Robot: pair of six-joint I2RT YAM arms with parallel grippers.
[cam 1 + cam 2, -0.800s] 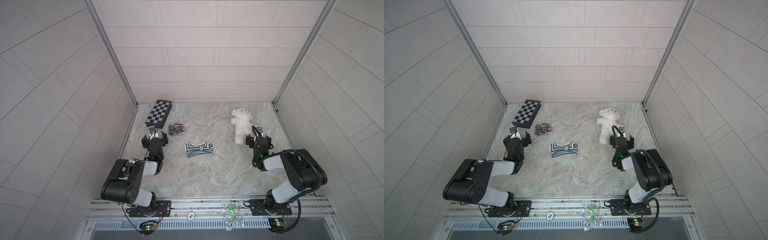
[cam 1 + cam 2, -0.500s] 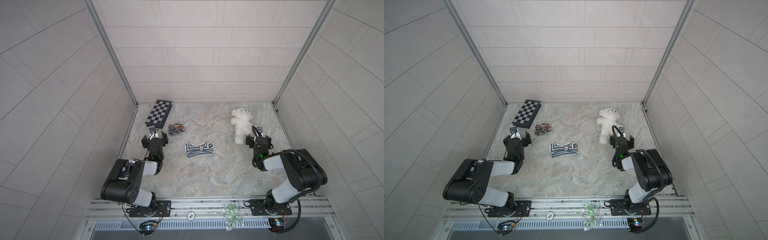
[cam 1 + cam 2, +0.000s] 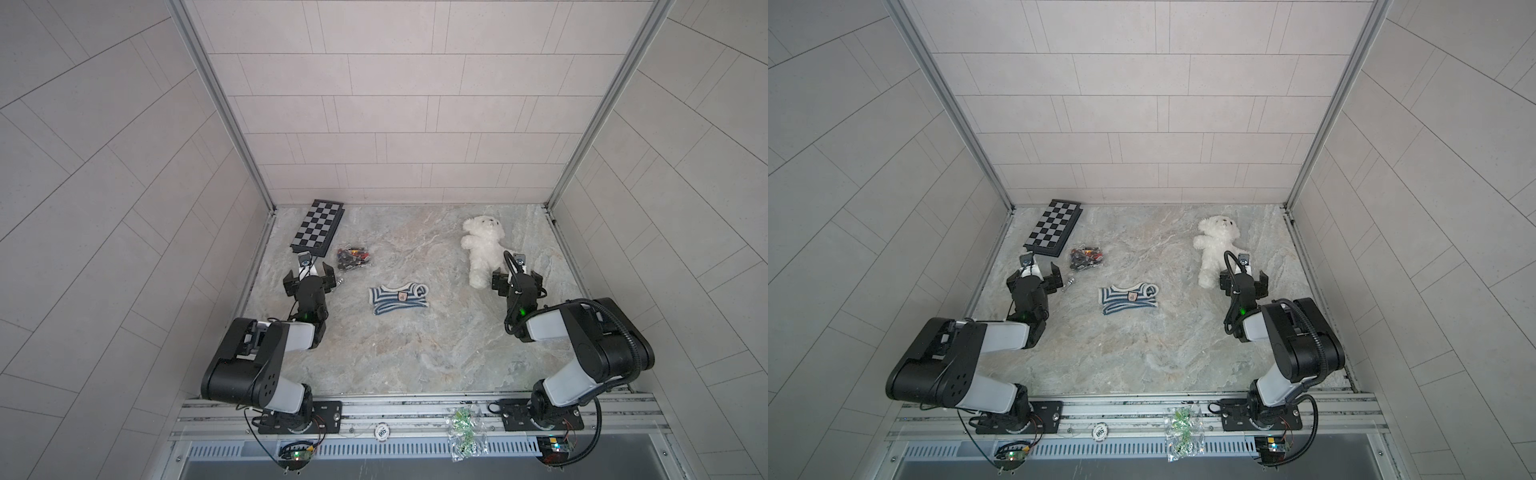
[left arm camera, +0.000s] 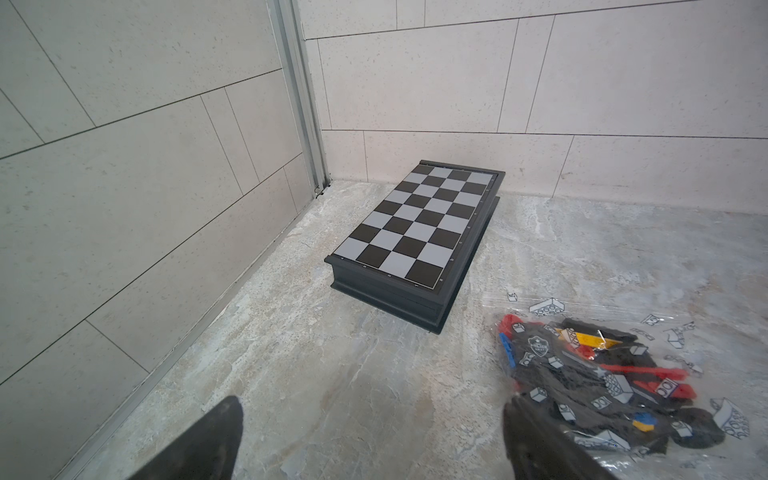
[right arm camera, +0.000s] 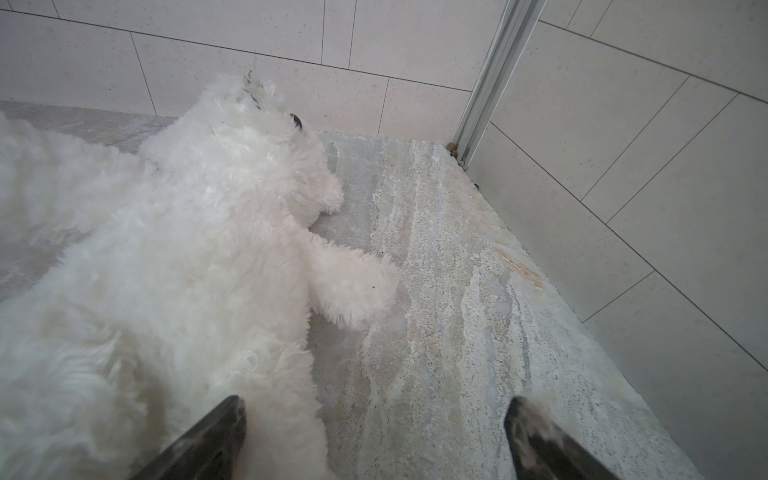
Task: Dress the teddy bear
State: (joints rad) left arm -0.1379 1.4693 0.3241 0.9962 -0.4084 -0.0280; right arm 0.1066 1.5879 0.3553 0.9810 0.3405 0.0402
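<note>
**Both grippers empty, bear undressed: 3 risks logged before first contact.**

In both top views I find the teddy bear (image 3: 484, 245) lying face up in the right-hand part of the table (image 3: 415, 353), head toward the back wall. The striped shirt (image 3: 399, 297) lies flat at centre frame, well apart from it. The right gripper (image 3: 517, 279) sits just beside the bear's foot, fingers spread wide and holding nothing; I cannot tell whether it touches the fur. The left gripper (image 3: 309, 277) is likewise spread and empty, beside the bag of bricks (image 3: 352, 257) and near the chessboard (image 3: 318, 226). Risks, in my judgement:
1. The right fingers pinch only loose fur and the bear slips.
2. The left gripper snags the bag when reaching for the shirt.
3. The limp shirt bunches and closes its openings.
</note>
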